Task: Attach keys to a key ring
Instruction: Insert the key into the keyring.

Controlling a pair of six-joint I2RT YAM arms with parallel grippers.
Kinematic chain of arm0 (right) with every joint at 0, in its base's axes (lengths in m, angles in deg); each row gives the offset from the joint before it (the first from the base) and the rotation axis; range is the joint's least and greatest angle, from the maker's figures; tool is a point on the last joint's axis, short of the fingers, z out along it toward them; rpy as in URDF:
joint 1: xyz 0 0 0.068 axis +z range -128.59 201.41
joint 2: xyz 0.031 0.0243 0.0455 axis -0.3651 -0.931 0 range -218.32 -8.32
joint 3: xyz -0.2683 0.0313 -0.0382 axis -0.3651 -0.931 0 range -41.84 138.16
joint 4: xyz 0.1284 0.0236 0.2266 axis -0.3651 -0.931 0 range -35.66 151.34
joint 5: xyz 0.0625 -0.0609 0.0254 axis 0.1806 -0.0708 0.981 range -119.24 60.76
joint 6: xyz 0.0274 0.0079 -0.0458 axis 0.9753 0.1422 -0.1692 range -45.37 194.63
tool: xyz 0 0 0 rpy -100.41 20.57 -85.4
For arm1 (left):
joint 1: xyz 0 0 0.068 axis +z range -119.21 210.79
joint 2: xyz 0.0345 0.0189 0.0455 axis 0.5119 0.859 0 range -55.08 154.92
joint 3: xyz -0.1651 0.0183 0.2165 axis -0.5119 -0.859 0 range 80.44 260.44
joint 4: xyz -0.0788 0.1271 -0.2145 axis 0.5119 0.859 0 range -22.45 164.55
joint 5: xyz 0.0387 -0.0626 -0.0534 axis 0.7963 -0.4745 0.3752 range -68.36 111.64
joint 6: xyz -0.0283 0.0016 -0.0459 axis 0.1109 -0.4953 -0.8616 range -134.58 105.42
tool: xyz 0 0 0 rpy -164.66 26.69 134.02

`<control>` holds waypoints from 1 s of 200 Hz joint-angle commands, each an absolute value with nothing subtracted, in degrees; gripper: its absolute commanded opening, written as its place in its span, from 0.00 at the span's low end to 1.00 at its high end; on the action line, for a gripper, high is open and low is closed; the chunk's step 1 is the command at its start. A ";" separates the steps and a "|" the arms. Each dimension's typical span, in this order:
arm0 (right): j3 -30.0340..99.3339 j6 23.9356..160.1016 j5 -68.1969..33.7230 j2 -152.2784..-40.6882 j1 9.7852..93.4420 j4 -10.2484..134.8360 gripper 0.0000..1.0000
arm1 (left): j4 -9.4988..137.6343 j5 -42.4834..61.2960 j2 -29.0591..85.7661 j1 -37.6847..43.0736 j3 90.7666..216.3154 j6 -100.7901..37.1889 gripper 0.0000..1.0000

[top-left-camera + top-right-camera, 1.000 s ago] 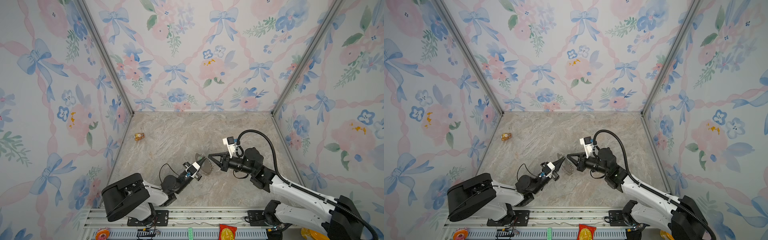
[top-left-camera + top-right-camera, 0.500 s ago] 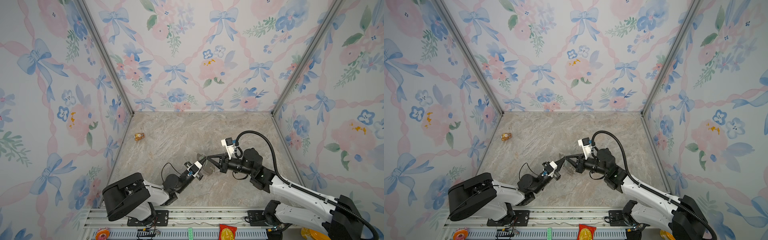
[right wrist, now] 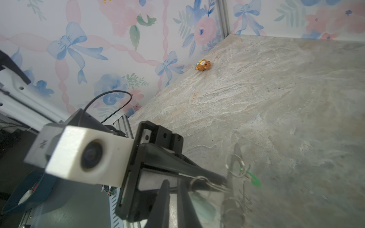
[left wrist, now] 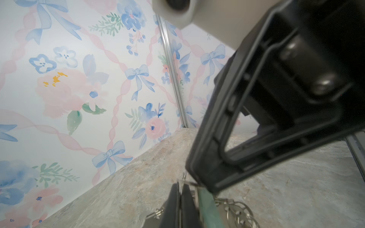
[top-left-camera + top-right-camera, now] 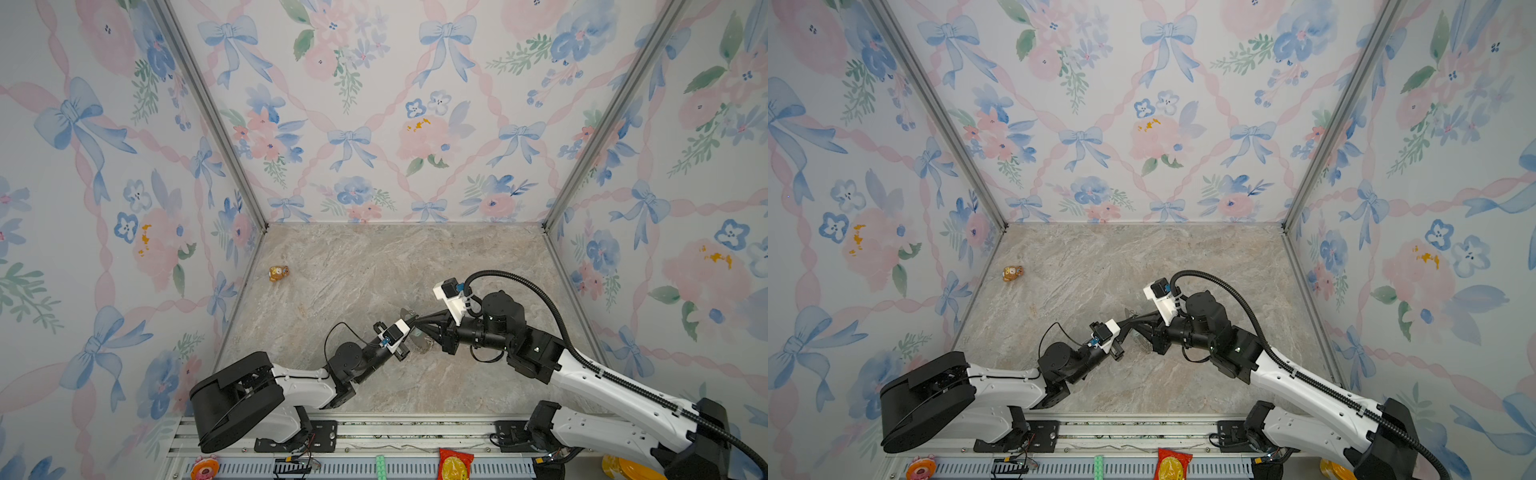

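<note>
Seemingly edge-on, key ring (image 3: 234,177) stands nearly upright.

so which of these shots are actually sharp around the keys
both top views: evenly lit and sharp, but the key ring is tiny; right wrist: bear crisp, green key and the ring's lower end smeared; left wrist: mint tag out of focus at the frame edge

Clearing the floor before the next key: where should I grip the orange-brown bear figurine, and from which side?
Pinch the bear figurine across its rounded body, coming straight down from above. It lies by itself on the table, close to the side wall, so a level approach from that side looks blocked. Nothing crowds it from above.
</note>
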State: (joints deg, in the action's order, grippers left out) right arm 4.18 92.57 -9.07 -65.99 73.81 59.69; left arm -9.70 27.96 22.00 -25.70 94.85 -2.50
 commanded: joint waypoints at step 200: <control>-1.23 57.54 -2.70 -56.24 74.99 48.34 0.17 | 1.81 -12.15 6.77 -18.50 92.74 -4.82 0.00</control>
State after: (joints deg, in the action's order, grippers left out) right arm -0.61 59.74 -4.00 -55.65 73.73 48.65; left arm 2.58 -9.00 7.60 -19.03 90.74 -4.58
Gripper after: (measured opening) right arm 0.175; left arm 0.048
